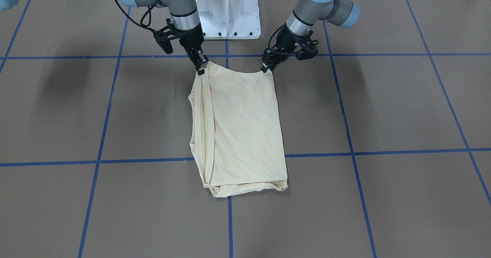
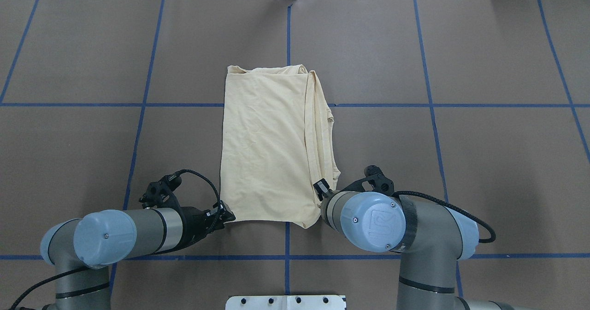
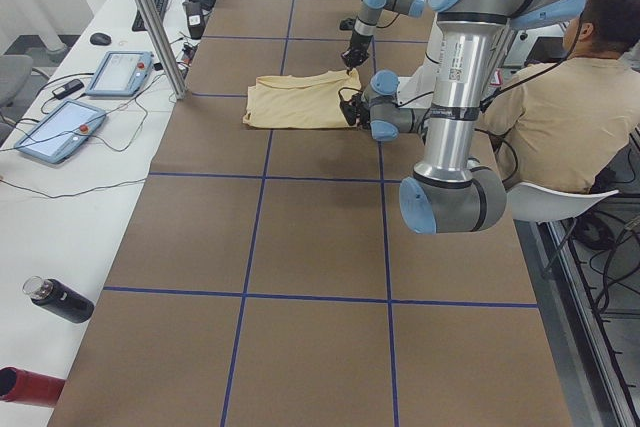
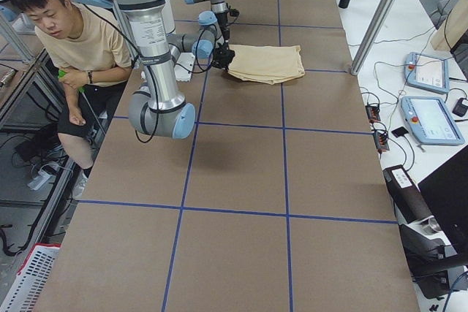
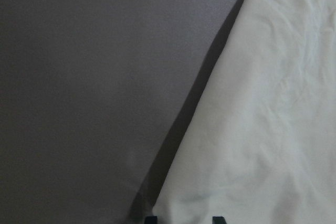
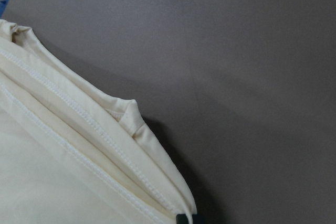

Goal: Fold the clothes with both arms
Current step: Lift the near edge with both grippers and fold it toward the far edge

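Observation:
The cream-yellow T-shirt [image 1: 241, 127] lies folded into a tall rectangle in the middle of the table [image 2: 267, 149], print and label hidden. My right gripper [image 1: 200, 70] is shut on the shirt's near corner, where the layered hems meet [image 6: 63, 171], and holds it slightly raised; its tips [image 6: 189, 219] are close together. My left gripper [image 1: 265, 68] is at the other near corner [image 2: 227, 216]. In the left wrist view its tips [image 5: 184, 220] stand apart over the fabric's edge [image 5: 262, 103], so it is open.
The white pedestal base [image 1: 228, 12] stands just behind the grippers. Blue tape lines [image 2: 288, 47] grid the brown table. A seated person [image 3: 570, 107] is beside the robot. A side bench holds tablets [image 3: 115, 72] and bottles [image 3: 60, 299].

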{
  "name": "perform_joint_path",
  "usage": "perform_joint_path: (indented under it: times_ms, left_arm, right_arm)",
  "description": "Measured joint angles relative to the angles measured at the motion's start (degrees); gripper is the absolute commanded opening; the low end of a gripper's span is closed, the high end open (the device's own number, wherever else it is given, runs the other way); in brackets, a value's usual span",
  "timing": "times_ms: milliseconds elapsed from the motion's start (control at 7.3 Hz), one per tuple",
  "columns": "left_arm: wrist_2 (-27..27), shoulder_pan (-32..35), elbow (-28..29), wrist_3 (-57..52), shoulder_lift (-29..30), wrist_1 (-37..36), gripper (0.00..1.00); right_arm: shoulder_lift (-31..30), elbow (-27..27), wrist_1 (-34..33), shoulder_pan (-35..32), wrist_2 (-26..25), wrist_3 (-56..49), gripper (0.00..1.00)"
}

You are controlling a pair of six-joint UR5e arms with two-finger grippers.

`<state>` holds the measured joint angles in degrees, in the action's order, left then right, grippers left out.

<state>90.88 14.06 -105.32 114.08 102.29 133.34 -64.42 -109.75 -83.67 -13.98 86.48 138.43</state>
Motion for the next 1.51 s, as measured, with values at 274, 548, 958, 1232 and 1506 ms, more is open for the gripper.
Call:
perform_joint_path:
  times_ms: [274,548,958,1232,1506]
  left_arm:
    - [0.0,0.0,-0.1,0.0,-0.1,0.0,0.0]
    - [0.0,0.1,-1.5,0.1,-0.3,0.0,0.0]
    - [0.1,-2.4,-11.3,3.0,-2.9,-4.0,0.0]
    - [0.3,-4.0,-18.1,5.3,-3.6,-8.6,0.0]
    - [0.9,-4.1,-20.3,5.7,-3.9,-10.6,0.0]
  right_arm:
    - [-0.1,0.0,0.0,0.0,0.0,0.0,0.0]
    - [-0.1,-0.1,0.0,0.0,0.0,0.0,0.0]
    - [-3.6,-5.2,-0.1,1.7,-0.2,1.2,0.0]
    - [-8.1,-11.1,-0.2,4.8,-0.4,4.7,0.0]
    - [-10.1,-15.2,-2.2,7.4,-0.4,6.5,0.0]
